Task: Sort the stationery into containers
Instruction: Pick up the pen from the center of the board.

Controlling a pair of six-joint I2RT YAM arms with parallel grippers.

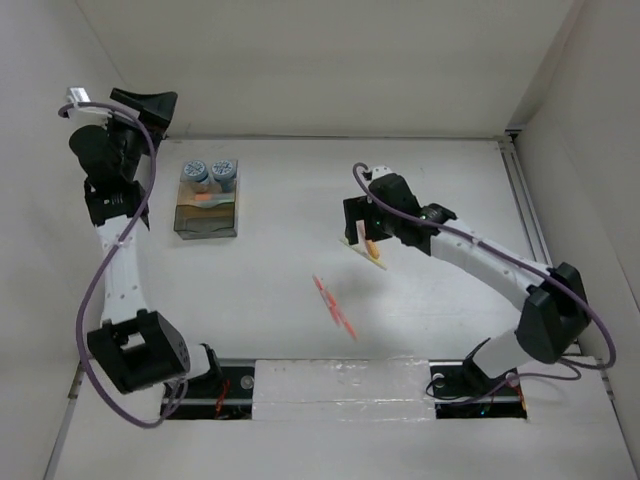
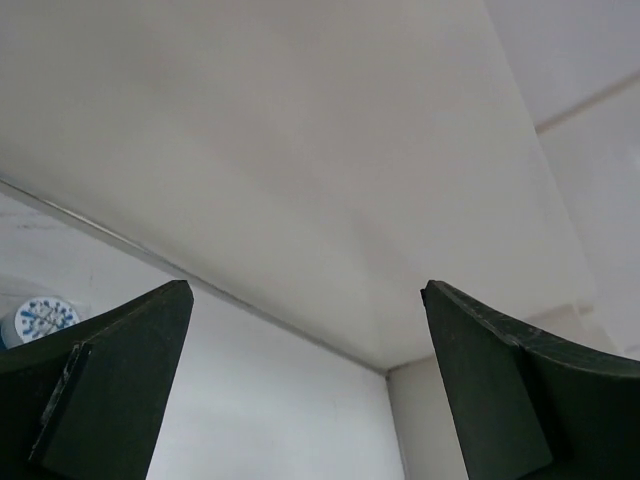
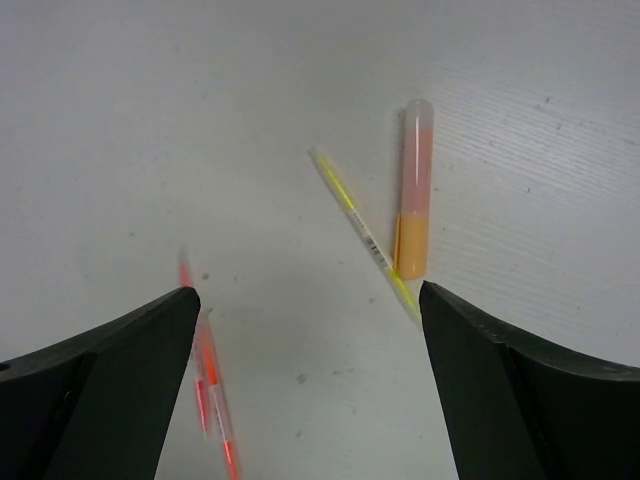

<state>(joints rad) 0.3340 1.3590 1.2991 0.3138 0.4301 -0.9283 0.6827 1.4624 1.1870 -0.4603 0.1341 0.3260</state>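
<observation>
The smoky see-through organiser tray (image 1: 207,218) stands at the back left. Two blue-and-white cylinders (image 1: 195,172) (image 1: 224,172) sit upright at its far end, and something orange (image 1: 205,198) lies inside it. My left gripper (image 1: 160,108) (image 2: 305,290) is raised left of the tray, open and empty, facing the wall; one cylinder (image 2: 40,318) shows at its lower left. My right gripper (image 1: 358,232) (image 3: 308,292) hovers open above an orange-pink highlighter (image 3: 415,190) (image 1: 372,250) and a thin yellow pen (image 3: 365,235). Two red-orange pens (image 3: 210,390) (image 1: 335,307) lie close together nearer the arms.
White walls close the table in at the back and on both sides; a rail (image 1: 525,200) runs along the right edge. The left arm's cable (image 1: 95,290) loops out to the left of the arm.
</observation>
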